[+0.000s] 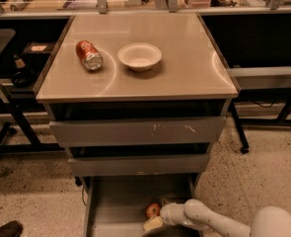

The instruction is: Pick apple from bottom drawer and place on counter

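Observation:
The bottom drawer [115,206] is pulled open under the cabinet, a shallow grey tray. The small red apple [152,210] lies in it near the front right. My gripper [154,219] reaches into the drawer from the lower right on a white arm and sits right against the apple, one pale fingertip [152,224] just below it. The counter [184,68] is the glossy beige top of the cabinet above.
A red soda can [89,55] lies on its side on the counter, left of a white bowl [139,57]. Two upper drawers [135,131] are slightly open above the bottom one. Dark shelving flanks the cabinet on both sides.

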